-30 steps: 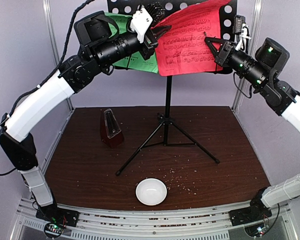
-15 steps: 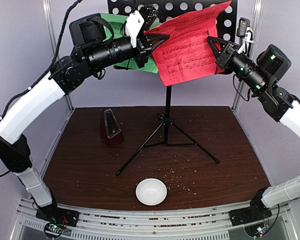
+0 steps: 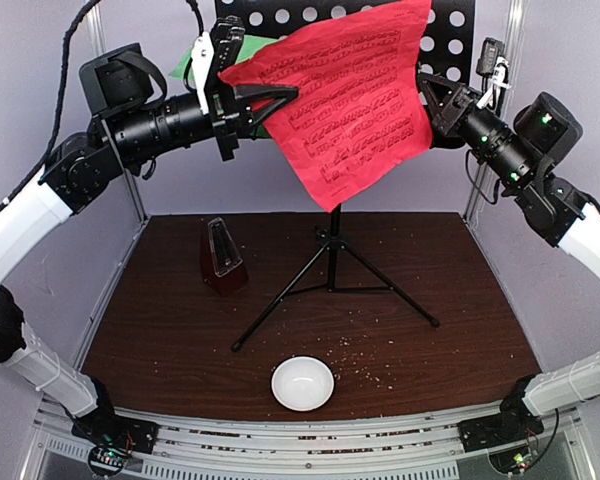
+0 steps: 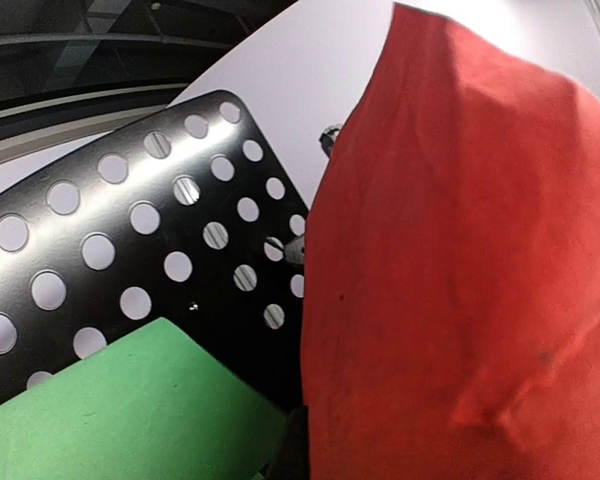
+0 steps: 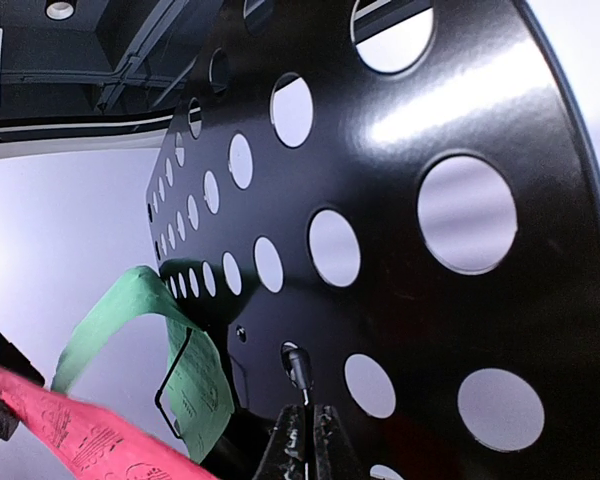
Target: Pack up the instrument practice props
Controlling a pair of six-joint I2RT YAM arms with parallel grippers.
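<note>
From above, the left gripper [image 3: 263, 95] is clamped on a corner of the red sheet [image 3: 350, 95], which hangs limp beyond the jaws.

Left wrist: the green sheet [image 4: 130, 410] rests on the stand [image 4: 130, 230], left of the jaws.

Right wrist: the right gripper [image 5: 302, 440] has its jaws together against the stand.

The paper is probably light, floppy and easily torn, so an edge pinch suits it.

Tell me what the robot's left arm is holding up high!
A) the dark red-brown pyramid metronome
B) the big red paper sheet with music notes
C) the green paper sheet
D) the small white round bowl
B: the left gripper is pinched shut on an edge of the big red paper sheet with music notes, which hangs in front of the black perforated music stand.
</note>
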